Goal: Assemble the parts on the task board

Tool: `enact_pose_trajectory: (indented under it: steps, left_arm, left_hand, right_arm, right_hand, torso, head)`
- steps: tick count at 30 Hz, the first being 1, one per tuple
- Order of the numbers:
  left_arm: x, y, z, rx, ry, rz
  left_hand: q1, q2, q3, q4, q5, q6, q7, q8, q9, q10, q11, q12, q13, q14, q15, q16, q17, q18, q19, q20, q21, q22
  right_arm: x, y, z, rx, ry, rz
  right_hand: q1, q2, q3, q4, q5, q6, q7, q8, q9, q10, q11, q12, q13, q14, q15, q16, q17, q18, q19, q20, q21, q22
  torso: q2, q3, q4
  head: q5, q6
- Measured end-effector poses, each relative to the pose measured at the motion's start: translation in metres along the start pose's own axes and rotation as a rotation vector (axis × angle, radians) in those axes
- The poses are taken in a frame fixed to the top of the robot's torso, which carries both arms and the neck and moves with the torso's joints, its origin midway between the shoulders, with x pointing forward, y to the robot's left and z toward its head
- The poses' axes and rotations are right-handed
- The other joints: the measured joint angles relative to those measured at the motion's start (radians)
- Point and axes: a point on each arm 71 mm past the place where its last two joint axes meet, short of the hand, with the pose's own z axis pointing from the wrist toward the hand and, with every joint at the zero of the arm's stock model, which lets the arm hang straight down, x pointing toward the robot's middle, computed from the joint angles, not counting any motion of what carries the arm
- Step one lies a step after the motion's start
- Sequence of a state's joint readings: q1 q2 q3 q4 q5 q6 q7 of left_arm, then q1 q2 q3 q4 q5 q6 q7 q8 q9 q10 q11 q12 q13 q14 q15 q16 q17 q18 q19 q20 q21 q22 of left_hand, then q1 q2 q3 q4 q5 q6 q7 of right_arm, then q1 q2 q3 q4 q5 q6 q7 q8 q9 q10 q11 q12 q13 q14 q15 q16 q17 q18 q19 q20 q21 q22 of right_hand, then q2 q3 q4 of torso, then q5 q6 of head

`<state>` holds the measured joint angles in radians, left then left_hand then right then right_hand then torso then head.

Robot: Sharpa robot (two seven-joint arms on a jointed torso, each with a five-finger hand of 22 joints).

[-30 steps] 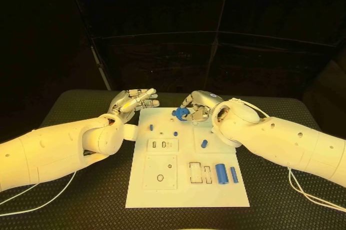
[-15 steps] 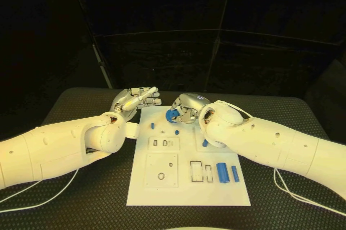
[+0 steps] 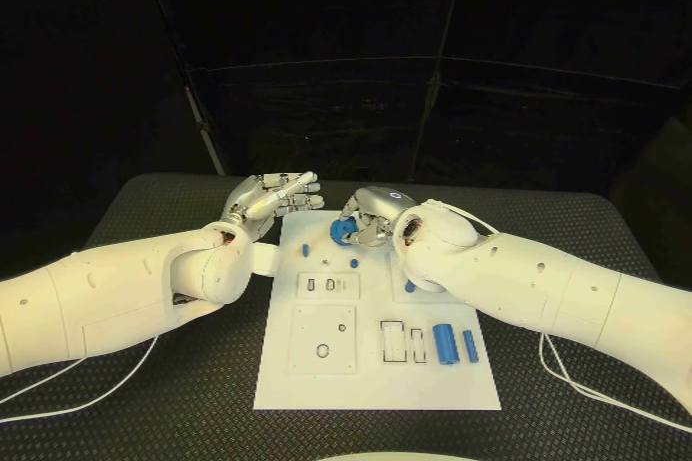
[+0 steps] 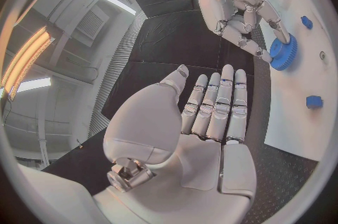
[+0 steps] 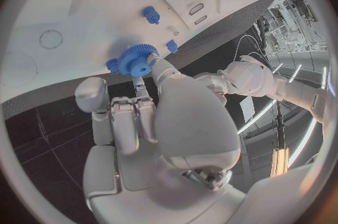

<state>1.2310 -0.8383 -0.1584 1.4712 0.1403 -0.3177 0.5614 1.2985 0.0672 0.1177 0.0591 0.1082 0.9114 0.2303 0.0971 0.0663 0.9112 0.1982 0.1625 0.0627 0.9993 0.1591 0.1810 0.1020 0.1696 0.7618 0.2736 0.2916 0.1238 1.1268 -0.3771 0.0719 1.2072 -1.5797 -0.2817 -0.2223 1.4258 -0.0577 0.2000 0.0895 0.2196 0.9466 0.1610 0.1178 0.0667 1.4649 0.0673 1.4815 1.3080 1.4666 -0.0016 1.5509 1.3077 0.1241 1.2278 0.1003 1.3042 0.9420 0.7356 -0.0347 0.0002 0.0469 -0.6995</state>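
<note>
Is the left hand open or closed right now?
Open. In the left wrist view the left hand has its fingers stretched out straight and holds nothing, beside the task board.

White task board (image 3: 372,381), blue gear (image 5: 135,59), silver hands, table (image 3: 144,401) black, perhaps finely woven
</note>
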Motion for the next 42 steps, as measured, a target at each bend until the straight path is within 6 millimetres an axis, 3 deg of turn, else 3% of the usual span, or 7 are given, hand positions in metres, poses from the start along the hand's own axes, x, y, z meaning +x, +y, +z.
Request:
enact_pose_trajectory:
  steps: [5,19,28,33,42]
  left_arm:
    - [0.0002,-0.0001,0.0001,0.000,0.000,0.000]
    - [0.0003,-0.0004,0.0001,0.000,0.001,0.000]
    - [0.0002,-0.0004,0.0002,0.000,0.000,0.000]
    - [0.0000,-0.0004,0.0002,-0.001,0.000,0.000]
    - [0.0000,-0.0004,0.0002,-0.001,0.000,0.000]
  left_hand:
    - [0.000,0.000,0.000,0.000,0.000,0.000,0.000,0.000,0.000,0.000,0.000,0.000,0.000,0.000,0.000,0.000,0.000,0.000,0.000,0.000,0.000,0.000]
    - [0.000,0.000,0.003,-0.003,0.000,0.000,0.000,0.000,0.000,0.000,0.000,-0.005,0.000,0.000,0.000,0.000,0.000,0.000,0.000,0.000,0.000,0.000]
    - [0.000,0.000,0.003,-0.003,0.000,0.000,0.000,0.000,0.000,0.000,0.000,-0.005,0.000,0.000,0.000,0.000,-0.001,0.000,0.000,0.000,0.000,-0.001]
    - [0.000,0.000,0.003,-0.003,0.000,0.000,0.000,0.000,0.000,0.000,0.000,-0.005,0.000,0.000,0.000,0.000,-0.001,0.000,0.000,0.000,0.000,-0.001]
    - [0.000,0.000,0.003,-0.003,0.000,0.000,0.000,0.000,0.000,0.000,0.000,-0.005,0.000,0.000,0.000,0.000,-0.001,0.000,0.000,0.000,0.000,-0.001]
  right_arm:
    - [0.0017,-0.0013,0.0018,0.008,0.013,-0.012]
    - [0.0067,-0.0050,0.0031,0.026,0.070,-0.044]
    - [0.0077,-0.0046,0.0032,0.025,0.093,-0.055]
    - [0.0074,-0.0052,0.0039,0.027,0.094,-0.056]
    - [0.0073,-0.0085,0.0033,0.046,0.090,-0.056]
  right_hand:
    - [-0.027,-0.013,0.003,0.004,-0.030,-0.041,0.015,-0.020,0.000,0.002,0.008,-0.022,0.000,-0.002,0.002,0.000,0.000,0.000,-0.007,0.007,0.000,-0.008]
    - [-0.048,-0.030,-0.022,0.010,-0.033,-0.092,0.023,-0.045,-0.001,-0.002,0.019,-0.042,0.000,0.000,0.014,0.000,0.000,0.000,-0.016,0.016,-0.004,-0.017]
    - [-0.048,-0.030,-0.022,0.010,-0.034,-0.095,0.021,-0.048,0.001,-0.002,0.019,-0.042,0.000,0.000,0.014,0.000,0.000,0.000,-0.016,0.017,-0.004,-0.017]
    - [-0.074,-0.019,-0.037,0.025,-0.039,-0.092,0.024,-0.044,0.001,-0.001,0.019,-0.042,0.000,0.000,0.014,0.000,0.000,0.000,-0.013,0.020,-0.004,-0.017]
    - [-0.108,-0.002,-0.045,0.056,0.005,-0.084,0.022,-0.040,0.006,0.002,0.022,-0.042,0.000,0.000,0.014,0.000,0.000,0.000,-0.013,0.020,-0.004,-0.013]
  torso:
    - [0.000,-0.0002,-0.0005]
    - [0.000,0.0004,-0.0007]
    - [0.000,0.0011,-0.0014]
    - [0.000,0.0011,-0.0014]
    - [0.000,0.0010,-0.0007]
  head:
    - [0.001,0.000]
    - [0.001,-0.004]
    - [0.000,-0.004]
    - [-0.001,-0.003]
    - [-0.002,-0.003]
